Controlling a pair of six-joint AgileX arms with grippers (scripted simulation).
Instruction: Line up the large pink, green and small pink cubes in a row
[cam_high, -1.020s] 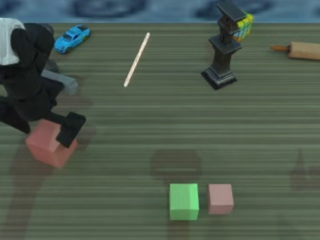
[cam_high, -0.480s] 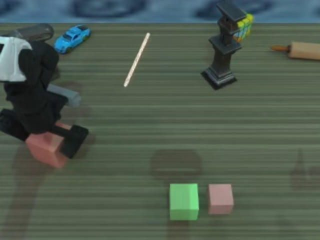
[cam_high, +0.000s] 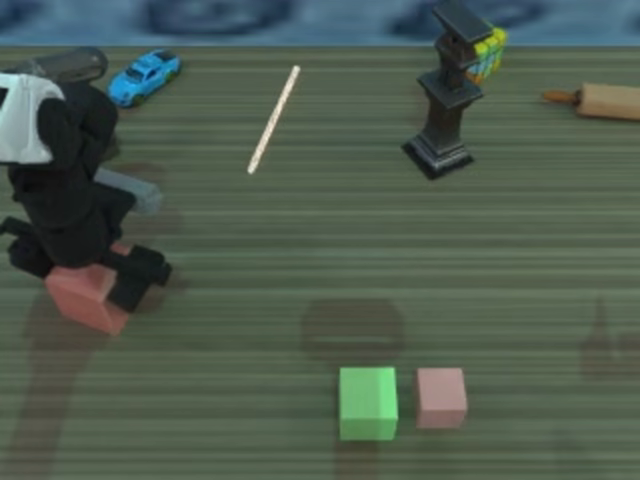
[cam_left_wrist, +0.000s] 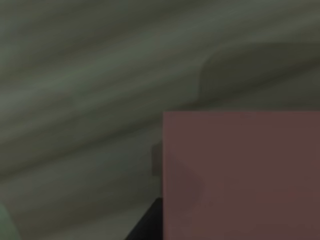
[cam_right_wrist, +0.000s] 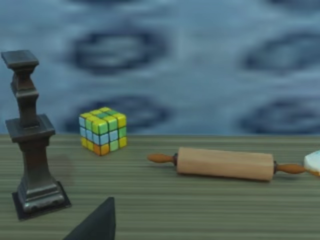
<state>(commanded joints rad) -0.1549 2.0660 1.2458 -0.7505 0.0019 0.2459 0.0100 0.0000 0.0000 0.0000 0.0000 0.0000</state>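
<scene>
Fingers (cam_high: 138, 275) of the left gripper (cam_high: 88, 262) stand on either side of the large pink cube (cam_high: 82, 293) and clasp it, one dark finger at each flank, at the left side of the table (cam_high: 300, 250) in the top view. In the same view the green cube (cam_high: 367, 402) and the small pink cube (cam_high: 441, 397) sit just beside each other near the front edge, right of centre, green on the left, well apart from the big cube. Farther back lie a blue toy car (cam_high: 145, 76), a pale stick (cam_high: 274, 118), a dark stand (cam_high: 447, 95) with a multicoloured cube (cam_high: 487, 52) behind it, and a rolling pin (cam_high: 600, 100) at the right edge. The left wrist view is filled by one face of the large pink cube over the striped tabletop. The right wrist view shows the stand, the multicoloured cube and the rolling pin; of the right gripper only a dark tip (cam_right_wrist: 97, 224) shows, so I cannot tell how its fingers stand.
</scene>
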